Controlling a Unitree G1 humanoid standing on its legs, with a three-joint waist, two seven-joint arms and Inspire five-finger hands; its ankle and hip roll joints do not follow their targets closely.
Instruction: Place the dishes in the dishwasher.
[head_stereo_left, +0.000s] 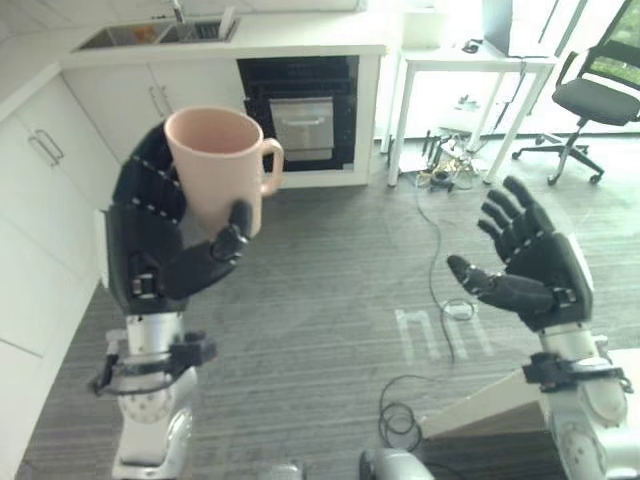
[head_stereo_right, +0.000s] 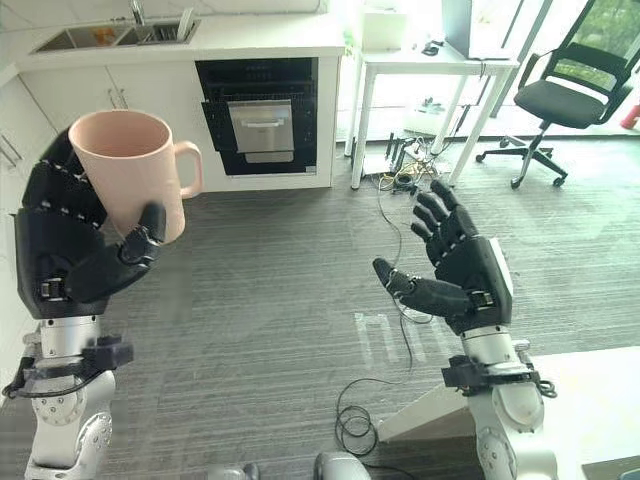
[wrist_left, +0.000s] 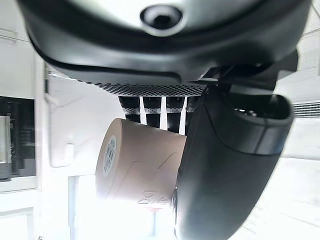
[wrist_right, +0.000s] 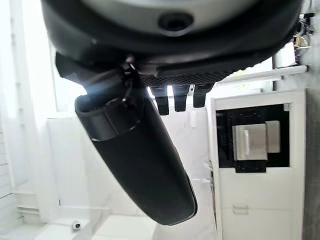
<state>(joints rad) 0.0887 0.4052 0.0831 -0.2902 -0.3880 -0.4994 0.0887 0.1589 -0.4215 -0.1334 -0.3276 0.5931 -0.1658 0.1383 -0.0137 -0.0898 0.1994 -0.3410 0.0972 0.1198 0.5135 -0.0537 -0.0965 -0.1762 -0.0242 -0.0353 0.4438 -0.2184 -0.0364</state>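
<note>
Pink mug (head_stereo_left: 218, 165) upright between left hand (head_stereo_left: 150, 250) fingers (head_stereo_left: 150, 175) and thumb.

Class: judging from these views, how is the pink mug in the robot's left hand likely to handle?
The pink mug looks rigid and smooth, so probably slippery and breakable if dropped. The left hand grips its body, not the handle; it seems empty and upright, likely light.
</note>
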